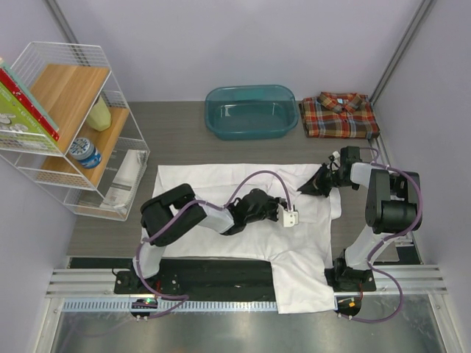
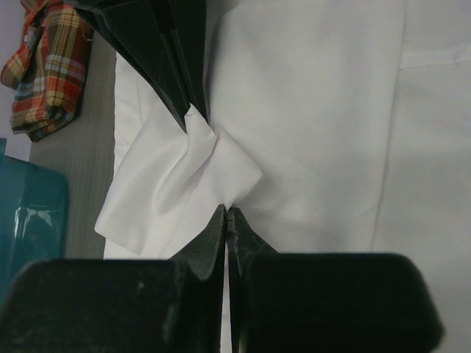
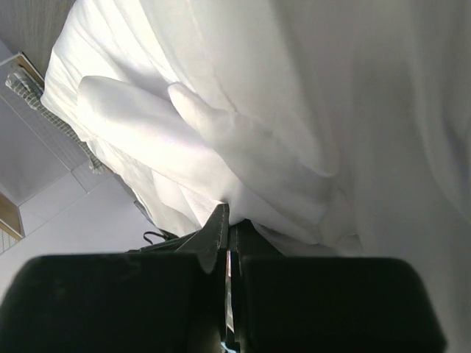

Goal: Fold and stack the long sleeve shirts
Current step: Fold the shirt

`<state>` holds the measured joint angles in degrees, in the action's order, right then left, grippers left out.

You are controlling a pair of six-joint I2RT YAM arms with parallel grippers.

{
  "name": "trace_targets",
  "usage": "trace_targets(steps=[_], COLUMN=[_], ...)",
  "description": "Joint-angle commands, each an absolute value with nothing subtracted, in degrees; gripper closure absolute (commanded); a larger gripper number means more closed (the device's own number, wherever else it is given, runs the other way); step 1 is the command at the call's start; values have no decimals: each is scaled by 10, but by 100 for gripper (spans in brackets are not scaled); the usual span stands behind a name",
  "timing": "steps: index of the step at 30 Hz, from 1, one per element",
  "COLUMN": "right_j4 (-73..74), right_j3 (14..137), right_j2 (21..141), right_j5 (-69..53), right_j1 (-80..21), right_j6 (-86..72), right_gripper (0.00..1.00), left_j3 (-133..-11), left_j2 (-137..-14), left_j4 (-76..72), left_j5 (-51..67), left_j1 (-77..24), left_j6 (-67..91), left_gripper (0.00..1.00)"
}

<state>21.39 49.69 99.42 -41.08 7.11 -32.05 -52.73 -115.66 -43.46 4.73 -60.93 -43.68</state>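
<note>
**A:** Where is the plain white long-sleeved cloth shirt (image 1: 221,193)?

**B:** It is spread flat across the middle of the grey wood-grain surface (image 1: 184,136). Its lower right part hangs over the near edge beside the right arm's base.

**A:** And the left jaws?

**B:** They are pressed together on a small raised fold of that white cloth, towards the shirt's right side.

**A:** The right jaws?

**B:** They are pinching the same shirt, a little farther right and near the left pair. In the left wrist view, a crumpled corner of the cloth is stretched between the two sets of tips. In the right wrist view, the fabric bunches in soft folds just past the closed tips.

**A:** The other shirt?

**B:** The red, orange and navy plaid shirt with a collar (image 1: 338,115) lies folded at the far right corner. It is just beside the teal plastic tub (image 1: 252,112) and apart from the white one.

**A:** Anything on the left?

**B:** A white wire rack with wooden shelves (image 1: 70,110) stands there, holding a few small items.
</note>
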Motion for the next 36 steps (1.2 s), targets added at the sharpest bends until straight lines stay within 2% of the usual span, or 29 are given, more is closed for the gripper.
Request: trace_targets(steps=[1, 2, 4, 8, 11, 15, 22, 28, 31, 34, 36], right_j4=[243, 264, 283, 372, 446, 516, 631, 596, 571, 548, 539], right_j3=[526, 535, 545, 590, 624, 651, 701, 767, 819, 863, 880], right_j2=[968, 966, 961, 946, 933, 904, 837, 829, 880, 939, 966], right_j5=[-418, -417, -417, -415, -401, -360, -317, -327, -333, -341, -344], right_j1=[68, 67, 68, 68, 68, 68, 69, 69, 69, 69, 68], right_j6=[-284, -262, -244, -175, -98, -2, 206, 195, 168, 143, 127], right_gripper=[91, 83, 78, 48, 32, 18, 16, 18, 22, 32, 36], left_j3=[-540, -540, -541, -537, -566, -598, -657, -739, -763, -783, -796], left_j2=[-1117, -1107, -1066, -999, -961, -919, -842, -797, -779, -768, -765], left_j4=[-403, -389, -335, -253, -145, -42, 126, 332, 400, 430, 457], left_j5=[81, 85, 106, 146, 173, 206, 268, 363, 381, 391, 402], left_j1=[-597, -596, -594, -593, -594, -593, -595, -615, -634, -642, -643], left_j6=[-411, -402, -375, -345, -316, -293, -279, -319, -335, -338, -335], left_gripper=[100, 100, 100, 100, 100, 100, 100, 100, 100, 100, 100])
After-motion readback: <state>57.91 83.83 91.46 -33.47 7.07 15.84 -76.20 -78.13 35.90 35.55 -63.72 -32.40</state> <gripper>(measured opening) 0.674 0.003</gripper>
